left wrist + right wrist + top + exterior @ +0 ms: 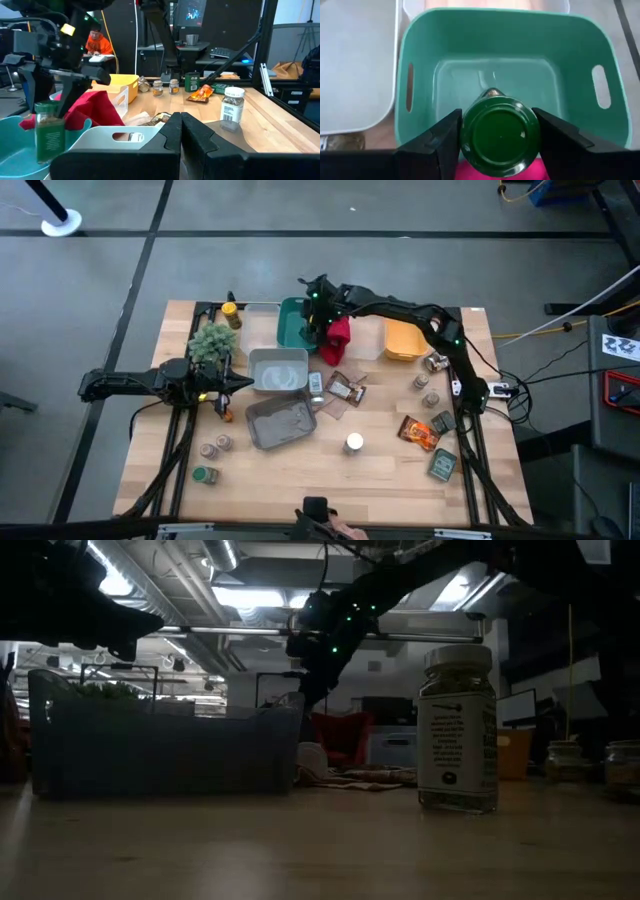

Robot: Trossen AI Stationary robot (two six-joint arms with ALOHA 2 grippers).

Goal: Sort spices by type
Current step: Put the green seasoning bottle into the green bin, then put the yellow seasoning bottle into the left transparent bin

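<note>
With the right pincer [497,135] clamped on the small round green-lidded spice jar [500,134] above the teal plastic bin [420,60], lowering it upright to the bin's floor before letting go seems best, while the left pincer [180,131], fingers together, waits over the counter [330,480].

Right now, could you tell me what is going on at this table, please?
The right claw holds a green-lidded spice jar over the teal bin, beside the red cloth. The left claw waits shut near the grey bin and the small plant. Other jars, like the white-lidded one, and an orange packet lie unsorted on the table.
</note>
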